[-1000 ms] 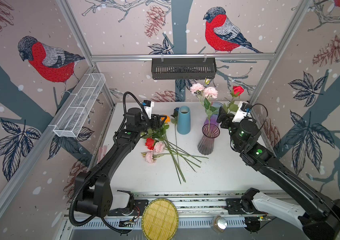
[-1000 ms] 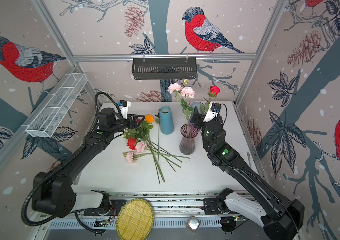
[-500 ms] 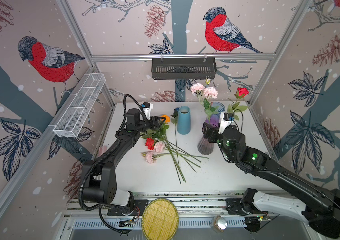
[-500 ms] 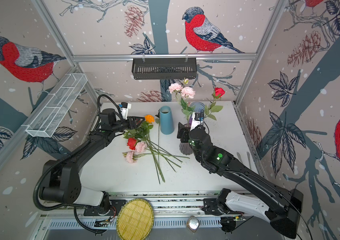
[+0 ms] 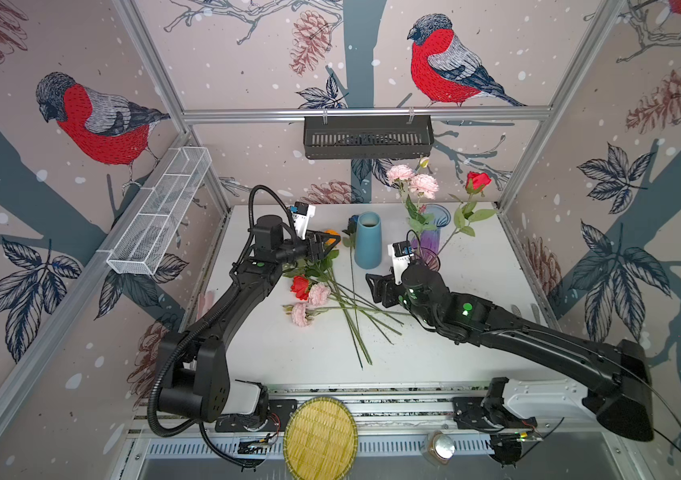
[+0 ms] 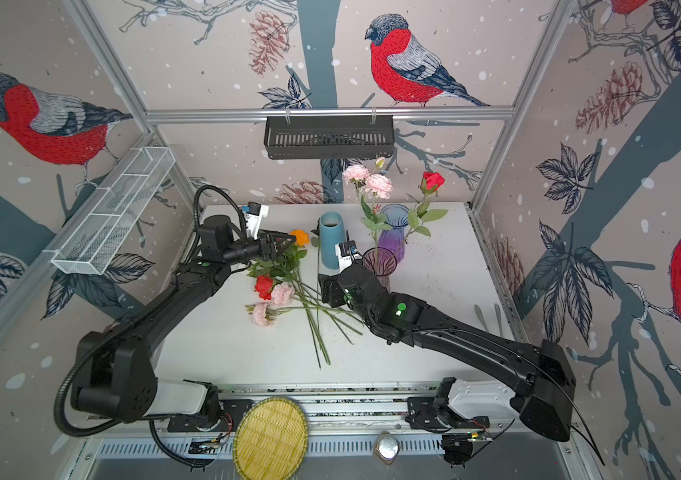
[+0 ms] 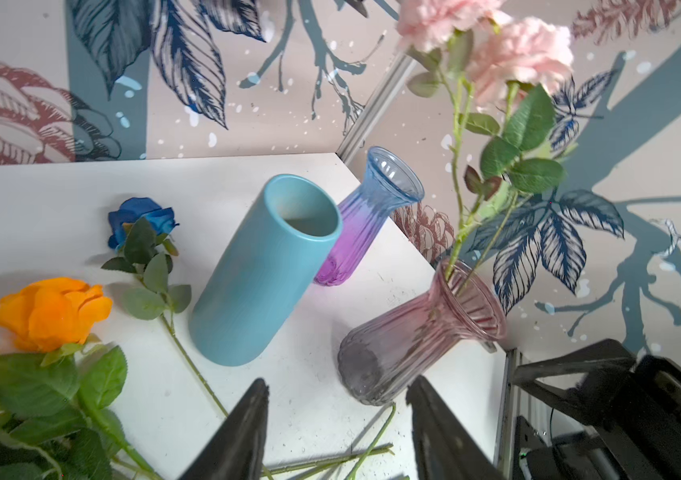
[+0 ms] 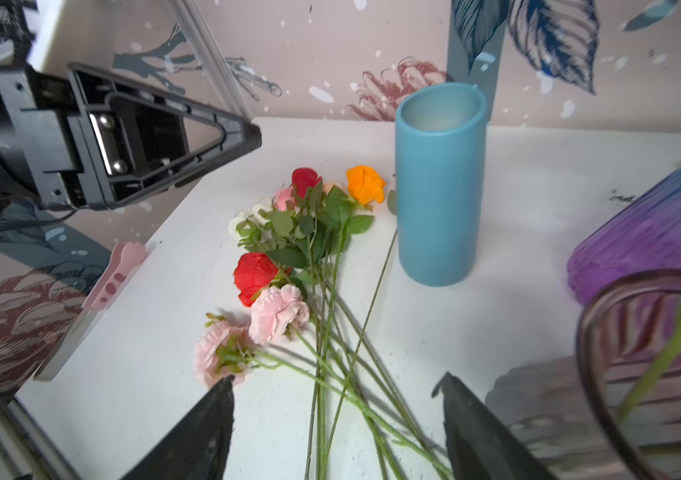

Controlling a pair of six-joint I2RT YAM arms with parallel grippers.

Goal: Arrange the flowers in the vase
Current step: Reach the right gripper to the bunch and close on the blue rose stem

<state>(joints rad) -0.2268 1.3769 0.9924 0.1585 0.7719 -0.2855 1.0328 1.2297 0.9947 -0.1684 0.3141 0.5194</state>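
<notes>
Several loose flowers (image 5: 318, 291) lie on the white table (image 5: 475, 291), stems fanned toward the front: red (image 8: 255, 276), pink (image 8: 276, 311) and orange (image 8: 365, 185) heads. A blue rose (image 7: 139, 218) lies left of the teal vase (image 5: 367, 241). The smoky pink glass vase (image 5: 428, 259) holds pink flowers (image 5: 413, 180); a red rose (image 5: 478, 180) leans up beside them. My left gripper (image 5: 324, 245) (image 7: 336, 399) hovers open over the pile's leaves. Held high over the stems, my right gripper (image 5: 374, 289) (image 8: 336, 386) is open, nothing between its fingers.
A purple-blue glass vase (image 5: 434, 226) stands behind the smoky one. A black basket (image 5: 367, 137) hangs on the back wall and a white wire shelf (image 5: 160, 216) on the left wall. A round bamboo tray (image 5: 320, 436) lies in front of the table.
My right gripper has left the red rose at the vases and swung left and down toward the stems on the table. The left gripper has barely moved.
</notes>
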